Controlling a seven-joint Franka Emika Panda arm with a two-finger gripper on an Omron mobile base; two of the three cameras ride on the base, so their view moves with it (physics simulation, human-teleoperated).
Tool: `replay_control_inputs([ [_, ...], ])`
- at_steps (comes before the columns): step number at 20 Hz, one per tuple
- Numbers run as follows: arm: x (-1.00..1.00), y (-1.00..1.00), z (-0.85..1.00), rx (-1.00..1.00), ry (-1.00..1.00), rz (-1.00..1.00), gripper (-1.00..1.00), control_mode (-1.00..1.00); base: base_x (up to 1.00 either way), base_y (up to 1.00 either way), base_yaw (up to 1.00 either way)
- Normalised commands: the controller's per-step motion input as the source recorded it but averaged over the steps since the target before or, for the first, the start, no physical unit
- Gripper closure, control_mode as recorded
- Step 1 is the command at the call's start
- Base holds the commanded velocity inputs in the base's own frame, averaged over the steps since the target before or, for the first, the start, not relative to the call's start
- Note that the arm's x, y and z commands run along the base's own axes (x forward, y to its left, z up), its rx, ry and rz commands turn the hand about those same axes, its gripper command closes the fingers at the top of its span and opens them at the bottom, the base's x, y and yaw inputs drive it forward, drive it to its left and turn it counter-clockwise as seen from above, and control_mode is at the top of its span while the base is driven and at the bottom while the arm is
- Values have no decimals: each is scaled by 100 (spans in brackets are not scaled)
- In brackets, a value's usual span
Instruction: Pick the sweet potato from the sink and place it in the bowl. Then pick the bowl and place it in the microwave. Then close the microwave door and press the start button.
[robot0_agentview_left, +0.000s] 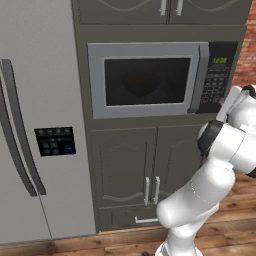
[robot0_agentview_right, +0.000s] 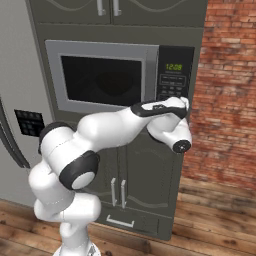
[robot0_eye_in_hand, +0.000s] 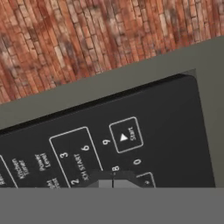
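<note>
**Closing in on the start button**

The microwave door (robot0_agentview_left: 145, 80) stood shut, its dark window flush with the frame, so the step in hand was judged to be the press on the start button (robot0_eye_in_hand: 126, 135). Through the glass a dim round shape showed inside, probably the bowl, though it was too dark to be sure, and the sweet potato could not be made out.

The fingers (robot0_eye_in_hand: 112, 183) were closed together with nothing between them, forming one blunt tip close in front of the keypad (robot0_agentview_right: 173, 75). In the hand view the start button lay just beyond the fingers and a little to one side, with the digit keys 8 and 0 nearer to them. The tip therefore seemed aimed at the number keys rather than the start key.

To do it well, the tip should slide toward the start key until centred on it, then push straight into the panel. The fingers should stay closed for a firm, narrow contact. A press made from this spot risked hitting a digit instead.
</note>
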Motion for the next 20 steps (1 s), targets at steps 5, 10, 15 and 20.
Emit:
replay_control_inputs([
  [5, 25, 4, -37, 0, -4, 0, 100, -100, 0, 0, 0],
  [10, 39, 1, -4, 2, -7, 0, 100, -100, 0, 0, 0],
  [15, 37, -1, 0, 4, -4, 0, 100, -100, 0, 0, 0],
  [20, 37, -16, 0, 5, 0, 0, 100, -100, 0, 0, 0],
])
